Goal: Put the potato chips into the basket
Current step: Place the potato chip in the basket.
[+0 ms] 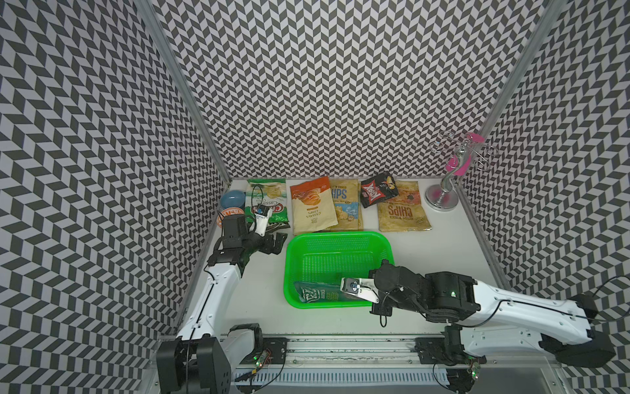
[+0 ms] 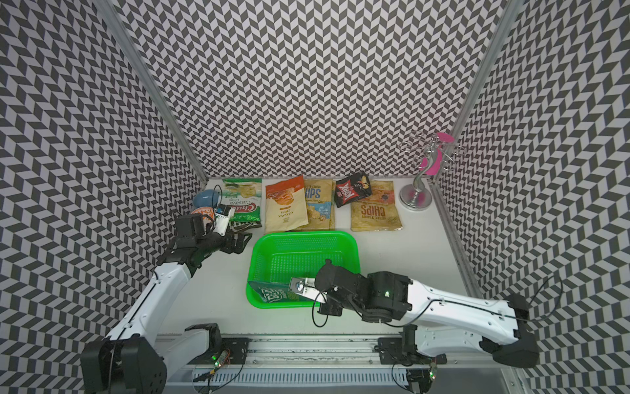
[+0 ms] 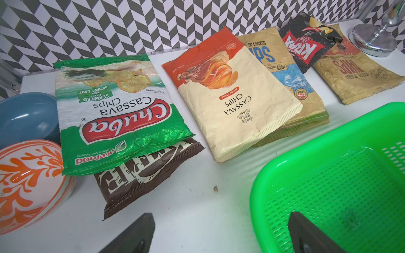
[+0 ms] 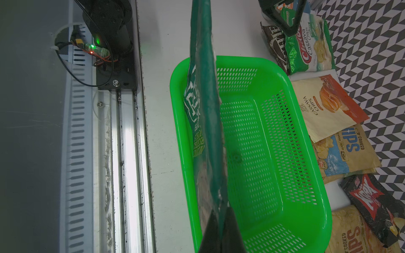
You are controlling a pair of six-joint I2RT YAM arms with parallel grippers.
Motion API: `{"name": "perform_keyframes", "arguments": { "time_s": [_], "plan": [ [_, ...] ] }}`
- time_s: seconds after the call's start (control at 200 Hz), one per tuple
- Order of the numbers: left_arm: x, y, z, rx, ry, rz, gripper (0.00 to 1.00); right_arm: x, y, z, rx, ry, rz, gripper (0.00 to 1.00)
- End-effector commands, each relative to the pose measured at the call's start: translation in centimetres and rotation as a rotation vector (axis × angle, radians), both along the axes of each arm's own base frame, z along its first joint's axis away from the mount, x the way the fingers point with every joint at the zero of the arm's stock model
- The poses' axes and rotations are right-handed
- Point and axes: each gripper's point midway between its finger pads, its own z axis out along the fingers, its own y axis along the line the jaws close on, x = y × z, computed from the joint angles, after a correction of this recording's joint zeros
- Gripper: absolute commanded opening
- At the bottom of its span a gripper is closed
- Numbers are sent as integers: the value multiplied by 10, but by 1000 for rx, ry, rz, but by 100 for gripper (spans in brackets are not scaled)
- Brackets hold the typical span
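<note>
White surface (image 1: pixel 426 259), zigzag walls (image 1: pixel 324 85). The right pincer (image 4: pixel 221 210) pinches the dark green bag (image 4: pixel 203 109) over the near side of the basket (image 1: pixel 337 234), probably to drop it in. The left pincer (image 3: pixel 221 216) gapes wide and empty near the far bags (image 1: pixel 312 204).

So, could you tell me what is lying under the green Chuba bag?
A brown bag with white lettering pokes out from beneath the Chuba bag. Its far part is covered, so its whole name cannot be read.

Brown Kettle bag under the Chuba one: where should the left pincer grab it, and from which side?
Likely the near seam of the Kettle bag, from the robot's side. It lies flat, its far half pinned under the Chuba bag, so only that end is free.
</note>
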Motion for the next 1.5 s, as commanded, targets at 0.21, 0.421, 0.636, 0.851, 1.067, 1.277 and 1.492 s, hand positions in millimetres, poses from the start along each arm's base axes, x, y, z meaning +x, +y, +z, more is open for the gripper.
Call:
{"name": "perform_keyframes", "arguments": {
  "time_s": [0.21, 0.421, 0.636, 0.851, 1.067, 1.277, 1.492],
  "plan": [
    [2, 2, 1, -3, -10, 7, 99, 3, 25, 7, 44, -54, 60, 0],
    [3, 2, 0, -3, -9, 5, 99, 1, 31, -7, 3, -53, 98, 0],
    [2, 1, -1, -4, -6, 4, 99, 4, 33, -18, -32, -57, 95, 0],
    [2, 1, 0, -5, -8, 3, 99, 13, 36, -22, -52, -69, 75, 7],
    [2, 1, 0, -7, -7, 0, 99, 32, 37, -25, -61, -47, 25, 27],
    [2, 0, 0, -6, -7, -4, 99, 77, 36, -12, -19, -107, -113, 46],
    [1, 0, 1, -4, -11, -3, 99, 141, 26, 24, 90, -231, -372, 60]
  ]
}}
